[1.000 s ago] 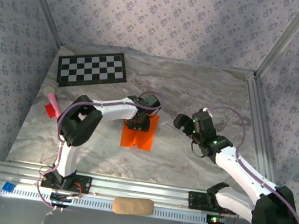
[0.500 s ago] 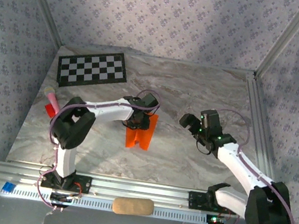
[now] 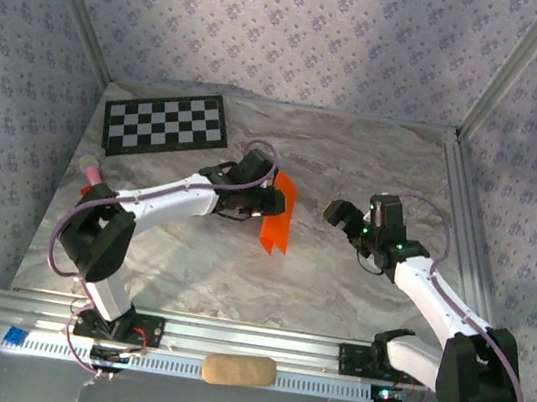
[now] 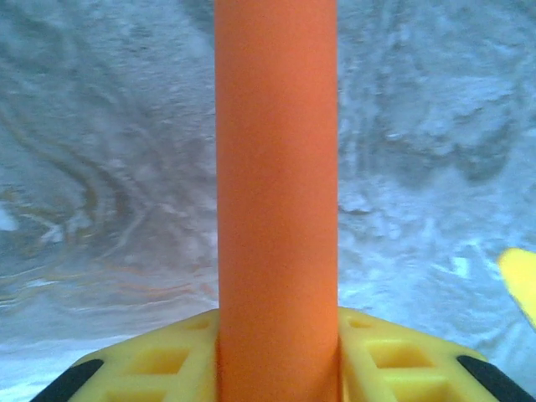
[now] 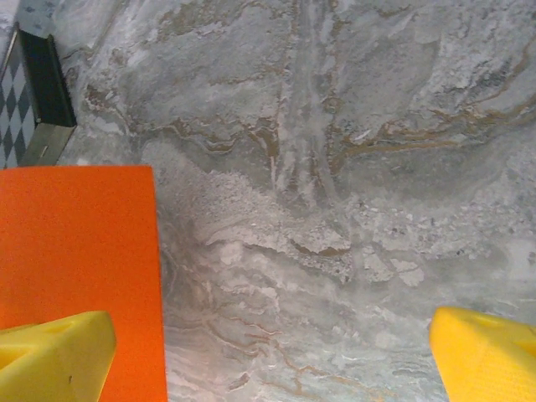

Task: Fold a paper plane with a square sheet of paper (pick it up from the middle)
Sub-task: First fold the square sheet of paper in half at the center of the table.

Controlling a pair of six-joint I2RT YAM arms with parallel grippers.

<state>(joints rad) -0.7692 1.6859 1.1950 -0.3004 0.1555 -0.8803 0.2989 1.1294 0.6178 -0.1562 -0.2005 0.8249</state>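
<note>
Since the marble-patterned table (image 3: pixel 376 157) looks slick and has no stop near its middle, a dropped sheet would probably skate off and be hard to pinch again. The square sheet of paper (image 3: pixel 278 220) is at mid-table, bowed into a narrow tilted strip. It is pinched at its middle by the left gripper (image 3: pixel 264 200), whose yellow pads (image 4: pixel 151 362) are closed against either side of the rounded orange band. Whether its near end touches the table, cannot tell. Main risk, as I judge it: the paper is thin and the hold is small, so any swing could let it creep through the pads. The two halves would then hang unequal and the centre crease would run askew. Second risk: the right gripper (image 3: pixel 342 214) is just right of the strip with jaws spread wide and nothing in them. One fingertip (image 5: pixel 50 356) is already over the orange edge in the right wrist view. A closing bite taken off-square could crumple that edge, and pulling against the left hold could tear it. Writing: none legible. The checkerboard sheet (image 3: pixel 167 125) at far left has only black and white squares. The orange paper is plain. The tan pad (image 3: pixel 239 370) on the near rail is unmarked. The blue tag (image 3: pixel 16 336) at near left is too small to read.
</note>
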